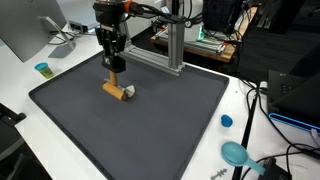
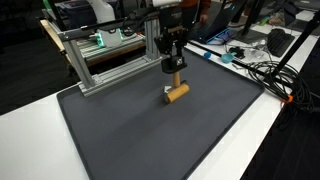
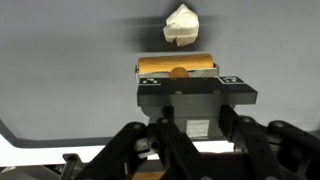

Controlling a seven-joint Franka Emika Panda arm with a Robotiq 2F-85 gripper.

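**Gripper clamped on a black block with an upright wooden stem below it, over the mat**

In both exterior views the gripper (image 1: 116, 68) (image 2: 176, 68) hangs straight down over the far half of a dark mat (image 1: 150, 135) (image 2: 150, 140). Its fingers are drawn in on a black block, with a wooden stem (image 2: 177, 78) that stands upright below it. Below the stem a wooden cylinder (image 1: 116, 90) (image 2: 178, 93) hangs on its side above the mat, directly under the fingertips. Whether stem and cylinder are one piece cannot be told.

The wrist view looks down past the gripper (image 3: 190, 80). There the wooden cylinder (image 3: 150, 66) shows as a tan bar lying crosswise just beyond the fingertips. A round, darker spot at its middle is the wooden stem (image 3: 178, 71) seen end-on. This view alone shows plainly the gap between the cylinder and the white crumpled lump (image 3: 182, 25), which sits a little further out on the mat (image 3: 60, 60), not touching the wood.

In the exterior views the white crumpled lump (image 1: 129, 93) (image 2: 168, 94) looks pressed close against the cylinder.

Only the exterior views take in the surroundings. An aluminium frame (image 1: 172, 48) (image 2: 105, 58) stands at the mat's far edge behind the arm. In an exterior view a small teal cup (image 1: 42, 69) and a blue cap (image 1: 226, 121) stand off the mat on the white table, well apart from the gripper.
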